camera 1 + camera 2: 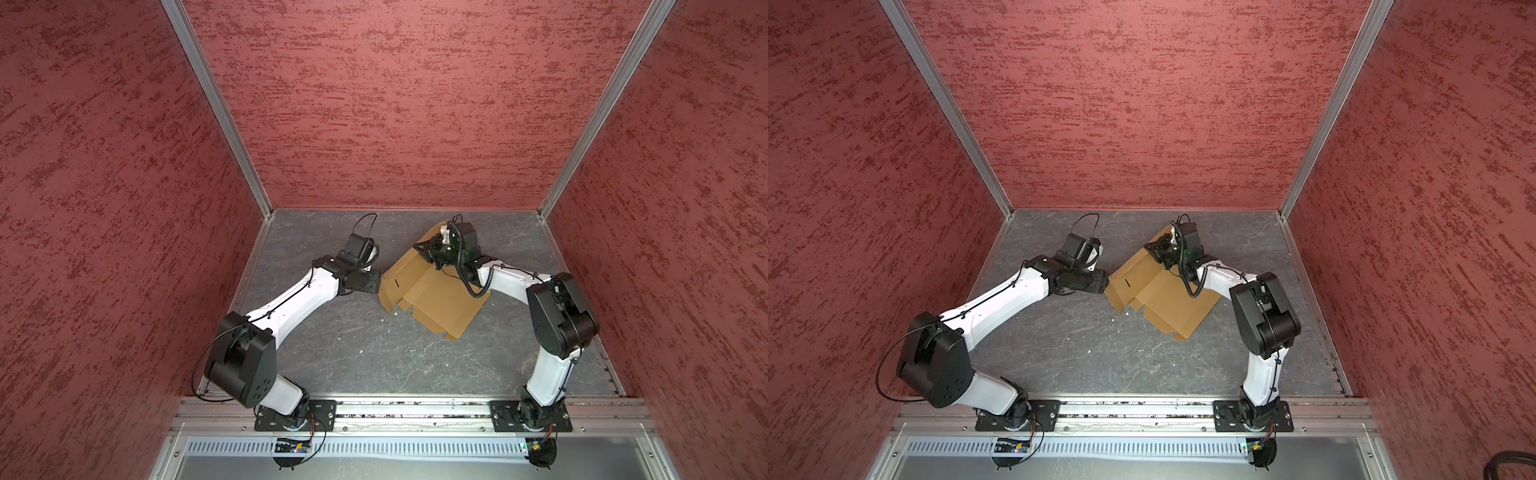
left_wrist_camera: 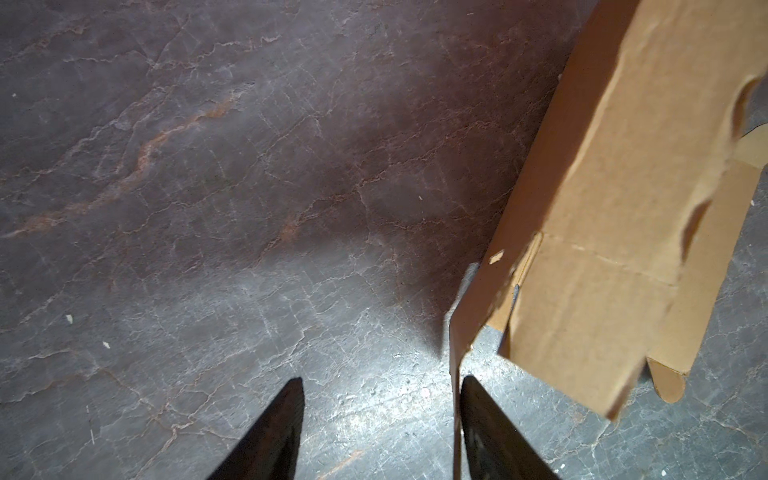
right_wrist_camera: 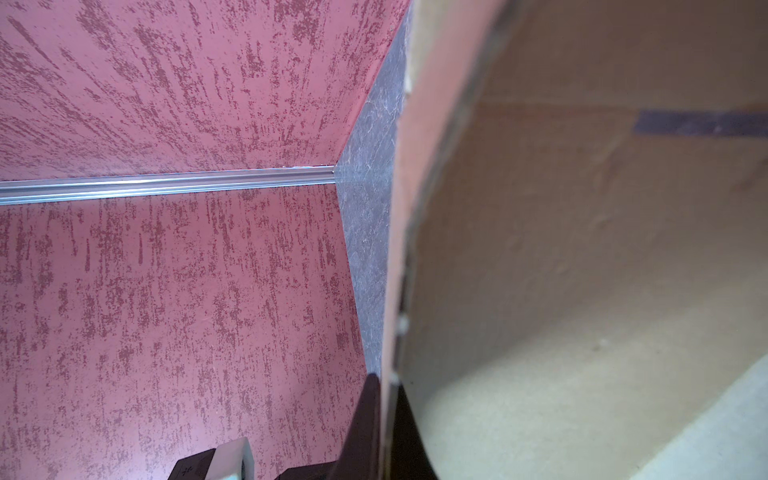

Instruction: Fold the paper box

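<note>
Paper box (image 1: pixel 432 293) tilted on table (image 1: pixel 374 353), far panel clamped in right pincer (image 3: pixel 384 384); left pincer (image 2: pixel 380 388) apart, flap edge between fingers (image 2: pixel 492 436)

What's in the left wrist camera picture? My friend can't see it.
The left claw is open, with a thin edge of the brown paper box just inside one black finger. Below lies a grey, marbled table.
</note>
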{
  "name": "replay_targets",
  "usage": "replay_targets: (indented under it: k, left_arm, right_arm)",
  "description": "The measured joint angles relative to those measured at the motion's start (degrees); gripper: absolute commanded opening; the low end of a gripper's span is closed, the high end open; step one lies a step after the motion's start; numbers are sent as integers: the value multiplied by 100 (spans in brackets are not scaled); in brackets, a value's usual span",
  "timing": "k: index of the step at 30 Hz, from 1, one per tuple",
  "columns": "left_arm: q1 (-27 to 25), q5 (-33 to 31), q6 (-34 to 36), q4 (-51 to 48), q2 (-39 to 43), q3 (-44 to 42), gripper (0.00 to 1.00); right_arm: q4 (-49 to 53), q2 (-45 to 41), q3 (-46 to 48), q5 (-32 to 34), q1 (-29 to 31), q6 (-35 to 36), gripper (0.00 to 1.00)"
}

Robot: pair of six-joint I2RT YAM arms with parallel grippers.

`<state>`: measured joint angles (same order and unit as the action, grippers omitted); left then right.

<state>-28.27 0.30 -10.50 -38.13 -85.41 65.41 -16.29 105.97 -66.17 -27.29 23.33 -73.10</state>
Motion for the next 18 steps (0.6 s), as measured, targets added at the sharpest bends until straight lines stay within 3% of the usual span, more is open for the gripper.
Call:
replay_targets:
  k: [8, 18]
  left_arm:
    - [-46, 151, -57, 4, 407, 59, 61]
    - [-302, 264, -31, 31, -243, 452, 58]
  right_arm:
    - [0, 0, 0, 0, 0, 0, 6]
    - [0, 0, 0, 13, 4, 0, 6]
